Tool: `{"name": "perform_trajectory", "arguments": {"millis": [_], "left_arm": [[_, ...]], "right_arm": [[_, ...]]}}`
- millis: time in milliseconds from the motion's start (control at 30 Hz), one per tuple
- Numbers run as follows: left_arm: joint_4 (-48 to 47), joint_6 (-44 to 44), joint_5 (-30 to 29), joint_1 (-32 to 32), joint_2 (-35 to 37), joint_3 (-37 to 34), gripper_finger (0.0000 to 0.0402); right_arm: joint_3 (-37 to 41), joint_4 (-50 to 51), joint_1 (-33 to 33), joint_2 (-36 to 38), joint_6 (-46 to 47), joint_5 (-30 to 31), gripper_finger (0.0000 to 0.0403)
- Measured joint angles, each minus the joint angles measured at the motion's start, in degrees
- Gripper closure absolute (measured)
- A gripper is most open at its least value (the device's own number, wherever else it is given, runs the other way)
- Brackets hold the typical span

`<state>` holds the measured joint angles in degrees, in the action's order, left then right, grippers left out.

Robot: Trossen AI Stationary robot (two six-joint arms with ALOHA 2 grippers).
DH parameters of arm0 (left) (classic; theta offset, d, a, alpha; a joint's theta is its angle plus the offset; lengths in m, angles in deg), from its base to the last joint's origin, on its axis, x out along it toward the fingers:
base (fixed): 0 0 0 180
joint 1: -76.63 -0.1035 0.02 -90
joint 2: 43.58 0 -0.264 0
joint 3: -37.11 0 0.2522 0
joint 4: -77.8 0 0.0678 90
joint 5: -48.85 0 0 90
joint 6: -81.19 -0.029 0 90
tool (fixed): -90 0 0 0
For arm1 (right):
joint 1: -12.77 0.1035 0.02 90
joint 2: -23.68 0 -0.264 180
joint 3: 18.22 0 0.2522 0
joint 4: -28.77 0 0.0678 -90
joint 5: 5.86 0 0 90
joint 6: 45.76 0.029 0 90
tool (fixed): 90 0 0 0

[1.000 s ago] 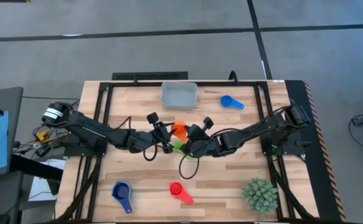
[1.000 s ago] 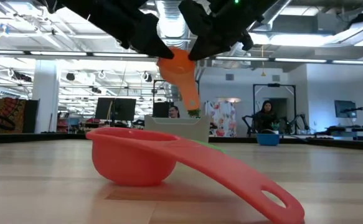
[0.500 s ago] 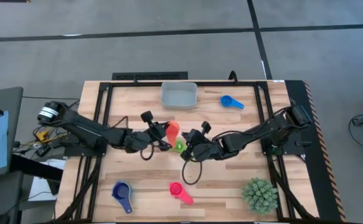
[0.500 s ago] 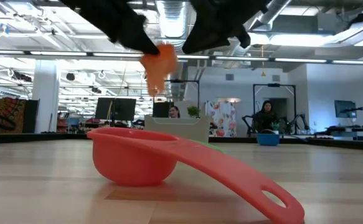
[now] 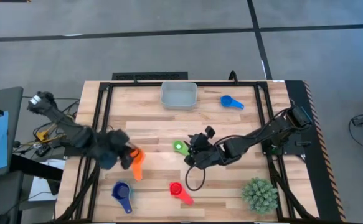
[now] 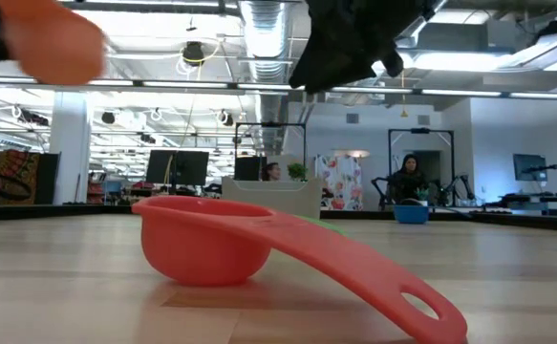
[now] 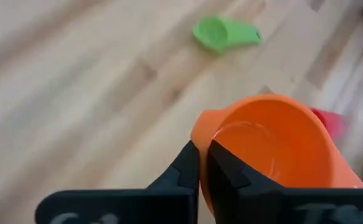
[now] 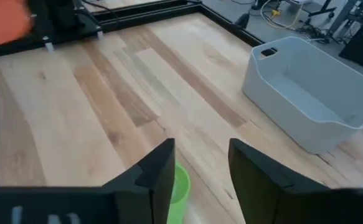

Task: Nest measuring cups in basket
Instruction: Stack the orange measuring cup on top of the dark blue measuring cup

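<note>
My left gripper [image 5: 127, 159] is over the table's left part, shut on the orange measuring cup [image 5: 136, 164], which shows high up in the low view [image 6: 60, 43]. My right gripper [image 5: 194, 152] stands open near the table's middle, just right of the green cup [image 5: 181, 147], which lies on the wood and shows below the fingers [image 8: 180, 184]. The red cup [image 5: 180, 191] and the dark blue cup [image 5: 122, 194] lie near the front edge. A blue cup [image 5: 232, 101] lies at the far right. The pale basket [image 5: 179, 95] stands at the far middle. My left gripper pinches the orange cup's bowl wall at its rim [image 7: 201, 138]. One finger [image 7: 226, 169] is inside the bowl and the other is outside it. The cup is lifted clear of the table, its open side facing the wrist camera.
A spiky green plant [image 5: 259, 194] stands at the near right corner. Black frame rails [image 5: 103, 112] run along the table's left, right and far sides. Bare wood lies between the basket and the green cup. People and desks show far behind the table in the low view.
My left gripper has shut on the orange cup at the table's middle and swung it fast toward the left and near edges. My right gripper has opened, let go of the orange cup and drawn back a little toward the near right. The green cup has stayed put.
</note>
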<state>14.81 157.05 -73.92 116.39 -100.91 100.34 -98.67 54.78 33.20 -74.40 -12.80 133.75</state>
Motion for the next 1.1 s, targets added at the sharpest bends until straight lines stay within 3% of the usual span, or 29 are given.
{"name": "perform_trajectory", "arguments": {"millis": [200, 433, 767, 1100], "left_arm": [[-1.25, 22.76, -0.72, 13.93, -6.55, -0.02, 0.0401], [-3.02, 39.71, 5.19, 22.47, -17.4, 3.23, 0.0401], [-16.7, 45.45, 15.05, 26.39, -30.76, 14.95, 0.0388], [-16.9, 46.91, 13.36, 26.27, -31.86, 15.32, 0.0381]], "right_arm": [[0.0, 1.27, 0.02, 0.0, 0.54, 0.02, 0.0227], [0.0, 1.71, -1.2, 0.0, 0.21, -0.05, 0.0231], [0.0, 1.65, -2.59, 0.0, 0.21, -0.99, 0.0226], [0.0, 0.83, -2.59, 0.0, 0.01, -1.57, 0.0219]]}}
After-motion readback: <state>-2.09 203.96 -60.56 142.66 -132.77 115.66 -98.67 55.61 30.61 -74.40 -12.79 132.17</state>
